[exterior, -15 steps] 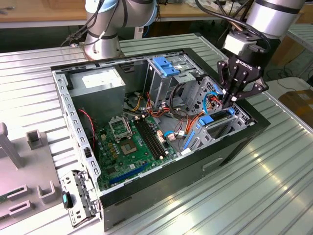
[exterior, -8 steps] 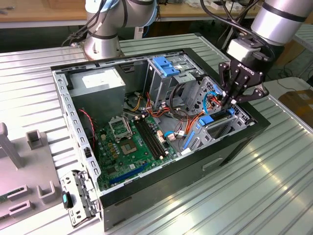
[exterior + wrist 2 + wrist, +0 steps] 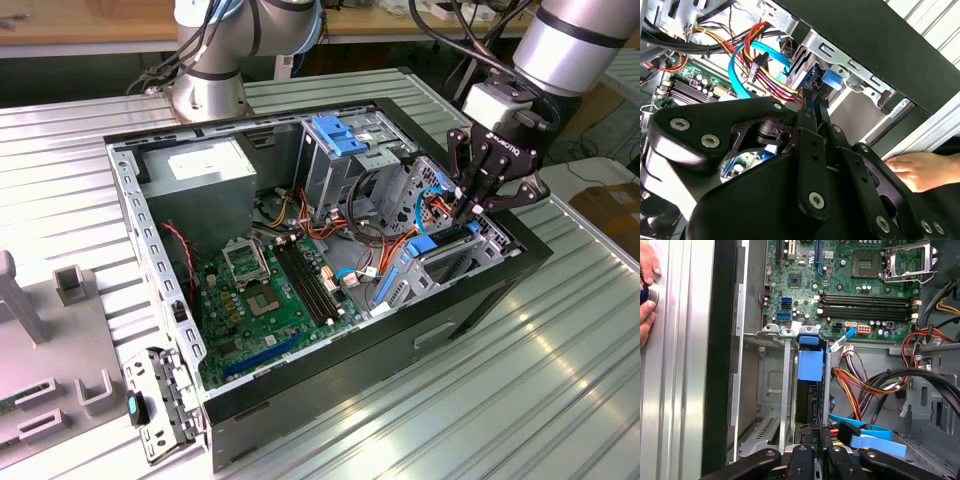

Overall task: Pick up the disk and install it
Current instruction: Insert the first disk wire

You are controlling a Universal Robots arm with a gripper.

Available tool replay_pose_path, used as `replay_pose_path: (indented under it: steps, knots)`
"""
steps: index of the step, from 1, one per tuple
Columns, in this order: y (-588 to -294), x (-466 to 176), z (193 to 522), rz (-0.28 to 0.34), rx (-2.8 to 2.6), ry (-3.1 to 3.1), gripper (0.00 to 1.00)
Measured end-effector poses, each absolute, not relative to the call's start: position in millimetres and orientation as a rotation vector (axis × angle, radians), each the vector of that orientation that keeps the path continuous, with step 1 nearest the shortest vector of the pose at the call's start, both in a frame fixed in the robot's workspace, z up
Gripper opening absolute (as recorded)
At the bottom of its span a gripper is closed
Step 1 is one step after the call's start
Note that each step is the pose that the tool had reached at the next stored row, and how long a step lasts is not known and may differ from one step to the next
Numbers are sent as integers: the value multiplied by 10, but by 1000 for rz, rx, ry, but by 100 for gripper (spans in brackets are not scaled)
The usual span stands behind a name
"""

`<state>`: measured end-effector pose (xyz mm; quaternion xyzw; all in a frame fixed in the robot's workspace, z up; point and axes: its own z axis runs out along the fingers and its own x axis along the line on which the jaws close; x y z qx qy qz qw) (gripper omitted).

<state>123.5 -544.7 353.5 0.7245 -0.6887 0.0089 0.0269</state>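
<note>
The disk (image 3: 810, 365) is sitting on edge in a slot of the metal drive cage (image 3: 765, 390) near the case's front. You mostly see its bright blue carrier rail, dark body below.

My hand (image 3: 478, 205) is matt black metal links with bright steel screws. The disk (image 3: 809, 365) wears smooth, bright blue plastic, satin rather than shiny. The computer case (image 3: 330, 385) has a matt black outer skin and bare, dull grey sheet-metal walls inside. The motherboard (image 3: 270, 295) is glossy green laminate. The counter (image 3: 520, 400) is ribbed, brushed aluminium with a soft sheen. My arm (image 3: 570, 40) is smooth, silvery metal.
</note>
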Motion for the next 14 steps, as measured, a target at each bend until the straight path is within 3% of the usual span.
replay_pose_path:
  steps: [14]
  knots:
    - [-5454, 1212, 3507, 29, 2218, -2150, 16]
